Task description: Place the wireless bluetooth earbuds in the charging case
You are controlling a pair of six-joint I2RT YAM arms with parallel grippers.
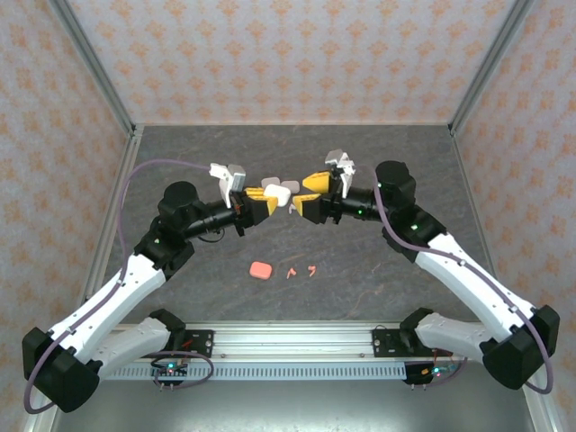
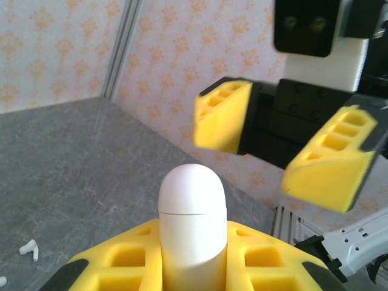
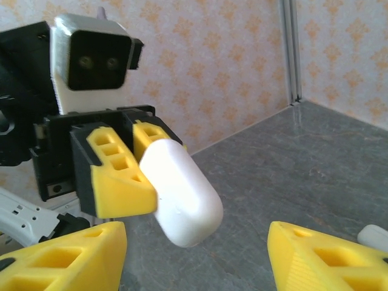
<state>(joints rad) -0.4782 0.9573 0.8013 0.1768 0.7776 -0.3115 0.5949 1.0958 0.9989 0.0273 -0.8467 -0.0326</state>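
Two grippers face each other above the middle of the grey table (image 1: pixel 360 297), with one white charging case (image 1: pixel 279 194) between them. The left gripper (image 1: pixel 269 201) is clamped on the lower half of that case. Its two yellow fingers (image 2: pixel 115 264) press the sides so the rounded lid end sticks out past the fingertips, and a thin seam shows the lid closed. The right gripper (image 1: pixel 305 196) stands just beyond the lid end of the case with its two yellow fingers (image 3: pixel 330 257) spread wide, gripping nothing and clear of the case. One coral-pink case (image 1: pixel 261 270) lies flat on the table, nearer the arm bases than the white charging case and slightly to its left in the top view. Two coral-pink earbuds (image 1: pixel 291 271) lie loose on the table, also nearer the bases than the white charging case and slightly to its right, side by side but not touching. In the left wrist view one white earbud (image 2: pixel 29 248) lies on the table below and left of the white charging case, and a sliver of a second white piece (image 2: pixel 2 281) is cut off by the frame edge. In the right wrist view one white rounded piece (image 3: pixel 376 235) rests on the table to the right of the white charging case, too cropped to identify
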